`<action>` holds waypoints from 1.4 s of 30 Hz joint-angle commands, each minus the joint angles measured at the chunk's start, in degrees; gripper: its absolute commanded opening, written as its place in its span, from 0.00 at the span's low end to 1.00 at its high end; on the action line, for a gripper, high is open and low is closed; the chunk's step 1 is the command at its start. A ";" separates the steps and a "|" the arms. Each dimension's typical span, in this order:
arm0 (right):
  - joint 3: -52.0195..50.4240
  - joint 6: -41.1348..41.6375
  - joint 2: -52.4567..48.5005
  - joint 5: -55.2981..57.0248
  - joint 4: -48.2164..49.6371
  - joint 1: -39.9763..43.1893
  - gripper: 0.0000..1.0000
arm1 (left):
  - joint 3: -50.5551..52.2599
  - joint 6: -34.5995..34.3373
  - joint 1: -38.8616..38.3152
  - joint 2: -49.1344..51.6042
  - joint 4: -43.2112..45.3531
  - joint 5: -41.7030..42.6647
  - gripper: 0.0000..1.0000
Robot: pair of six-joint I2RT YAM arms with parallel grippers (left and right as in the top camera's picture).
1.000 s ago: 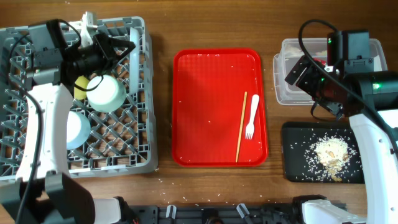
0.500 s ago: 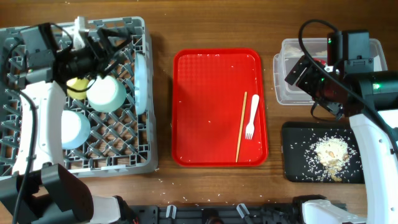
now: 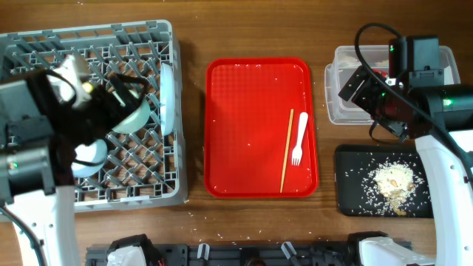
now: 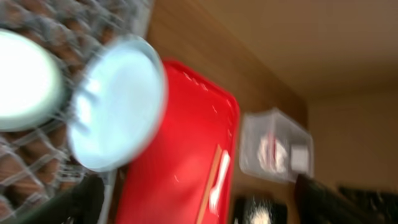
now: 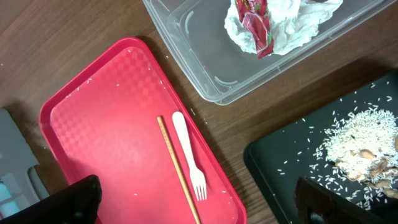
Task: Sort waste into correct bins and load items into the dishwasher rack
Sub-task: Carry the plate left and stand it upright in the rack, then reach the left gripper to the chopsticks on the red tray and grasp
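Observation:
The grey dishwasher rack (image 3: 148, 181) holds a pale blue plate (image 3: 168, 96) standing on edge at its right side, a mint bowl (image 3: 137, 118) and a light blue bowl (image 3: 87, 159). My left gripper (image 3: 127, 89) hovers open over the rack, just left of the plate (image 4: 118, 102), holding nothing. A white fork (image 3: 298, 138) and a wooden chopstick (image 3: 287, 159) lie on the red tray (image 3: 244, 111). My right gripper (image 5: 205, 205) hangs open above the clear tub. The clear tub (image 5: 205, 81) holds a red wrapper (image 5: 255, 22) and tissue (image 5: 283, 25). Food scraps (image 3: 392, 181) lie in the black tray (image 3: 355, 199).
Rice grains are scattered on the red tray and around the black tray. The right arm (image 3: 414, 89) covers much of the clear tub from above. Bare wooden table (image 3: 194, 111) runs between the rack and the red tray. The left wrist view is motion-blurred.
My left gripper opened and let go of the plate, which now stands in the rack. The left arm then drew back toward the front of the rack. The right arm stayed still.

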State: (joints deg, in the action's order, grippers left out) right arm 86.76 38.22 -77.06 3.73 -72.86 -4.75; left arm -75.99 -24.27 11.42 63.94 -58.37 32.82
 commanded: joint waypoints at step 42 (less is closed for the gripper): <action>0.24 -0.68 -0.52 0.98 0.00 0.22 1.00 | -0.07 -12.22 -69.68 54.27 28.85 -47.23 0.43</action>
State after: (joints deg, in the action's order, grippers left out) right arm 86.76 38.22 -77.06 3.73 -72.88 -4.75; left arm -75.99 -36.12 -57.30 116.79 -29.76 -12.88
